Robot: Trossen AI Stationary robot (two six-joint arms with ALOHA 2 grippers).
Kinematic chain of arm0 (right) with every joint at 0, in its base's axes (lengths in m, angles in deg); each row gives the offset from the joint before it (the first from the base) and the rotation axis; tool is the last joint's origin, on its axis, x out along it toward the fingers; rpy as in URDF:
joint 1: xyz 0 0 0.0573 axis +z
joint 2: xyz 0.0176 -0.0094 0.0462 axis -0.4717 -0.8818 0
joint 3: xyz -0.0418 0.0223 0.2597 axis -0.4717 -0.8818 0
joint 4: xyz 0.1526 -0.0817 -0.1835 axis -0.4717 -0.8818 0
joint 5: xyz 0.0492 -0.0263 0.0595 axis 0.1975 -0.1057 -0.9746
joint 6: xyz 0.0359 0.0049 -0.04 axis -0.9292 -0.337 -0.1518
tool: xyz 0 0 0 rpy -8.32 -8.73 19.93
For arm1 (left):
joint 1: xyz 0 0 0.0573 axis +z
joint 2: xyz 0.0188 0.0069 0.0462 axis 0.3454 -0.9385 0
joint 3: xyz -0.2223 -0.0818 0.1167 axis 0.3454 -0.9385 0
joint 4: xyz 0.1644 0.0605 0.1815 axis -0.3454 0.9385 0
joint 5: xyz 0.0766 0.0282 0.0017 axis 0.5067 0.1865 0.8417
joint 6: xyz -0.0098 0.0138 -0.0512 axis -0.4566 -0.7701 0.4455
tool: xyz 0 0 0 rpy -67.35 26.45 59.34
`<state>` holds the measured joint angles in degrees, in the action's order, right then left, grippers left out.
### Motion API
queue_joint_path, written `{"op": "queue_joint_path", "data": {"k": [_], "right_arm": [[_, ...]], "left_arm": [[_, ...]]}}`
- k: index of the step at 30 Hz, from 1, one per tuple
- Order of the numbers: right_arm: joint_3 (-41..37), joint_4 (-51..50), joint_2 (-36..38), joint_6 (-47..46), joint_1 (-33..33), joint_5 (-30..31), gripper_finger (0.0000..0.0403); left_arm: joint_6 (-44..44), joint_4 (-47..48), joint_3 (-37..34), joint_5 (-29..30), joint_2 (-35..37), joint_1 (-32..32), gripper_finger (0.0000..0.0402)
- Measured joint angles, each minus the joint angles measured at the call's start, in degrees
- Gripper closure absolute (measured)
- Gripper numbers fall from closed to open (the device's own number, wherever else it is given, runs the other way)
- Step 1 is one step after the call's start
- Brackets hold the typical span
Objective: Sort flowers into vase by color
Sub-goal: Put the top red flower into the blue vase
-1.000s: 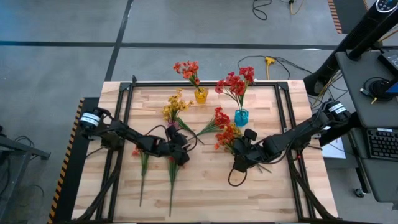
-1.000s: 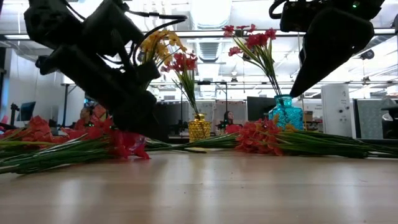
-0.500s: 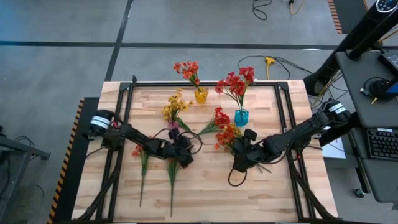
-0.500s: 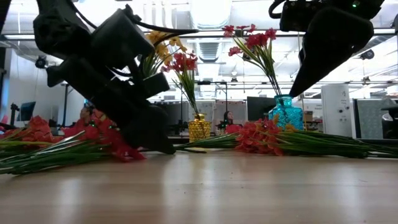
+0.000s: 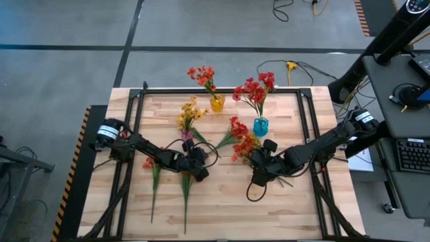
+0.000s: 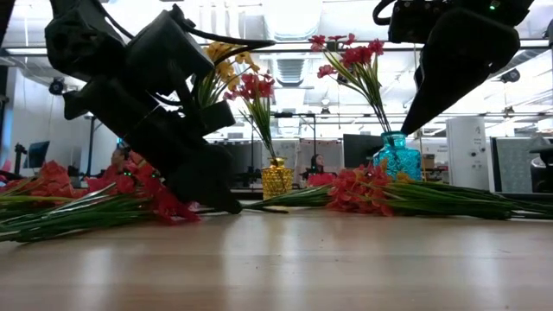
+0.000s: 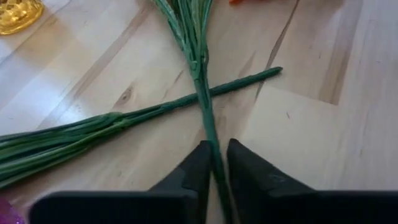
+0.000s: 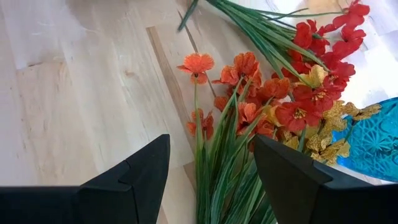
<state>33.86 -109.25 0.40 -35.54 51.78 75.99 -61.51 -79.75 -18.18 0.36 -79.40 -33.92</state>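
The left arm reaches from the left edge of the surface toward the middle, bent low, its left claw [image 5: 195, 163] pressed down near the wood. Its 2 fingers [image 7: 200, 167] are pinched together on a thin green stem [image 7: 206, 106]. The right arm stretches in from the right edge, its right claw [image 5: 258, 168] low over the surface right of centre, its 2 fingers [image 8: 144, 168] spread wide apart, gripping nothing.

Left wrist view: yellow vase [image 7: 18, 14] cut off at edge; pinched stem [image 7: 208, 121] blossoms out of frame. Low view: left arm hides yellow spray's [image 6: 226, 65] stem.
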Motion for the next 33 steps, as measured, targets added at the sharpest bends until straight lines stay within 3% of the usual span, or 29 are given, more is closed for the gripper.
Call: {"op": "queue_joint_path", "data": {"k": [3,11,24,33], "right_arm": [[0.0,0.01,0.0,0.01,0.0,0.0,0.0179],[0.0,0.2,0.0,0.0,0.0,0.0,0.0179],[-0.02,0.25,0.0,1.86,0.11,0.18,0.0179],[-0.02,1.36,0.02,4.05,2.8,7.8,0.0179]], "left_arm": [[0.6,0.15,-0.04,0.1,0.09,0.02,0.0395],[1.27,0.2,-0.2,0.5,1.7,-0.49,0.0399],[0.17,2.82,-0.37,7.24,11.43,-5.48,0.0401],[-1.54,4.54,-0.37,14.52,18.5,-11.97,0.0401]]}}
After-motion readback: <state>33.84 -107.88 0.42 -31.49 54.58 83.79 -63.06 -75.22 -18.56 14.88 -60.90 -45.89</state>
